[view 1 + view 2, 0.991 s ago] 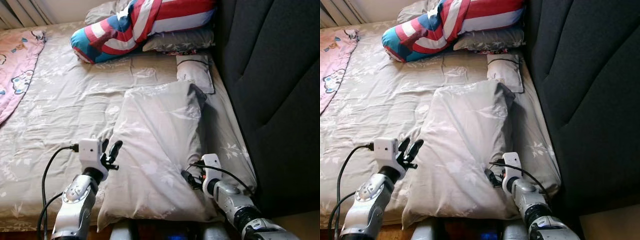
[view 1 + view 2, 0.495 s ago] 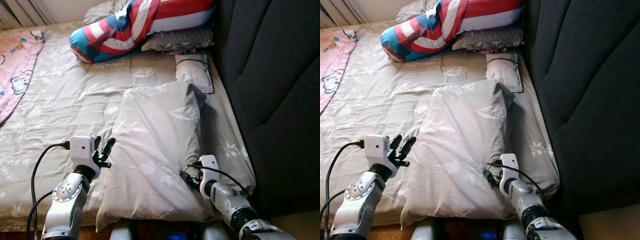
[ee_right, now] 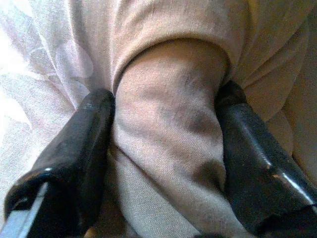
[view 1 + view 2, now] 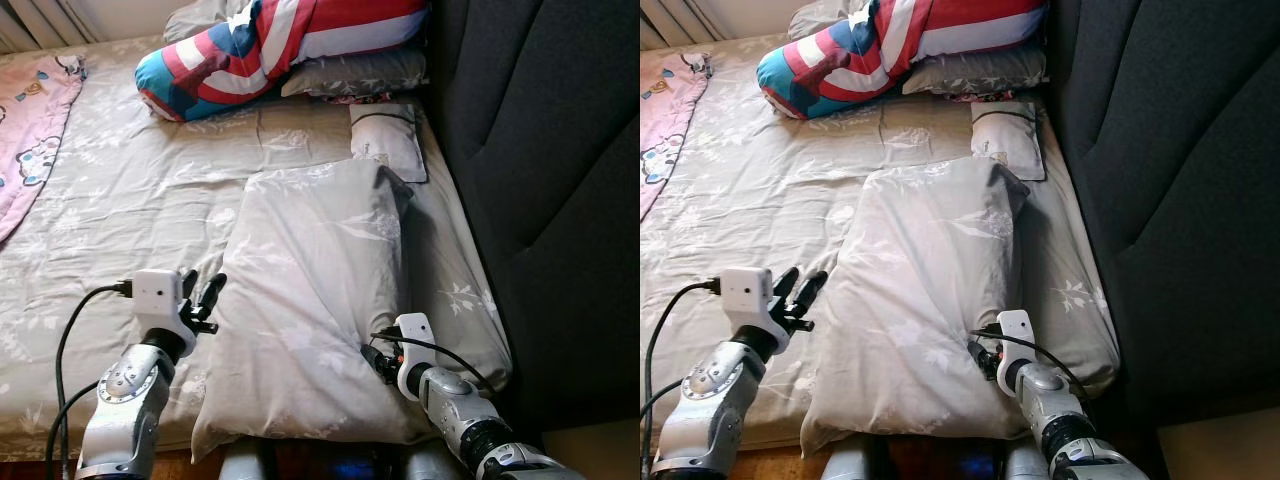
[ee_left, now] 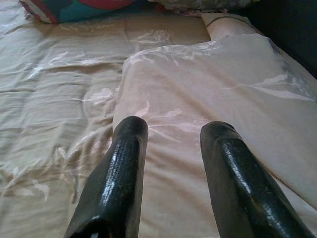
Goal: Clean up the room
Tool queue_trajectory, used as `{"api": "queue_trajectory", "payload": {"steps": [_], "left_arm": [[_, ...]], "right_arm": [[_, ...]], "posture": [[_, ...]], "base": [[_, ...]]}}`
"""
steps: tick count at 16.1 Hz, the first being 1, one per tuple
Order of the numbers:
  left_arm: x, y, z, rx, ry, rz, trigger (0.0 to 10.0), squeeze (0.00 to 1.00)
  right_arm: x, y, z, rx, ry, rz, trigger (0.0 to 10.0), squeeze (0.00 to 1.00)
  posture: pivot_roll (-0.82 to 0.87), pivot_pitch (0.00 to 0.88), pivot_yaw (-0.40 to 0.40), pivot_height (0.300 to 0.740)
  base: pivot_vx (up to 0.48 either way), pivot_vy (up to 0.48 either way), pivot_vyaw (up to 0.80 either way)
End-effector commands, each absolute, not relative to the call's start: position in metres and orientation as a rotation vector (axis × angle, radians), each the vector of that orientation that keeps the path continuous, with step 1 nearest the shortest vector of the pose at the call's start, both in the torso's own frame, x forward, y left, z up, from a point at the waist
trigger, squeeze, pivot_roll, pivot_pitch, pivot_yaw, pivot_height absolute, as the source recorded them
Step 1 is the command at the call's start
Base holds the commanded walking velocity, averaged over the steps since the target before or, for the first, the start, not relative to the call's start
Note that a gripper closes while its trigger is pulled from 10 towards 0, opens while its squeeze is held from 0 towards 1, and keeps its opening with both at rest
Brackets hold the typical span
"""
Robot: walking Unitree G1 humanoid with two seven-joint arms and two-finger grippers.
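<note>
A large grey leaf-print pillow lies lengthwise on the bed, near the front edge. My right gripper is at its right side, low down. The wrist view has a thick fold of the pillowcase between the two black fingers, but they are still wide open. My left gripper hovers just left of the pillow's left edge. It is open with nothing between its fingers, which point toward the pillow.
A red, white and blue striped cushion and a grey pillow lie at the far end, with a small flat pillow before them. A pink blanket covers the far left. The dark padded headboard runs along the right.
My left gripper has drawn back to the left, a little away from the pillow's edge. The right gripper has no hold yet. The camera has shifted slightly.
</note>
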State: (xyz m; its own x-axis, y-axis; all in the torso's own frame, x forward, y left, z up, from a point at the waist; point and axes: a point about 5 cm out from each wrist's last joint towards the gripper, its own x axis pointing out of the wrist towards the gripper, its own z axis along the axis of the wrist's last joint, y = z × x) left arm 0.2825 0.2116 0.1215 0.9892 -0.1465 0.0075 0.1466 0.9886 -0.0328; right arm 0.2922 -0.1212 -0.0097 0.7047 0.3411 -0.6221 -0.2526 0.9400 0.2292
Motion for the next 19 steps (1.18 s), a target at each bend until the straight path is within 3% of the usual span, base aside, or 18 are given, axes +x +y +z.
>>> {"api": "queue_trajectory", "payload": {"steps": [1,19], "left_arm": [[0.278,0.218,0.118,-0.027,0.02,-0.133,10.0,0.0],[0.29,0.209,0.117,-0.025,0.028,-0.159,10.0,0.0]], "right_arm": [[0.245,-0.108,-0.049,0.132,0.943,0.379,0.0,0.0],[0.256,-0.109,-0.041,0.125,0.891,0.366,0.0,0.0]], "posture": [[0.09,0.275,0.107,0.655],[0.07,0.262,0.108,0.655]], "base": [[0.0,0.0,0.0],[0.0,0.0,0.0]]}}
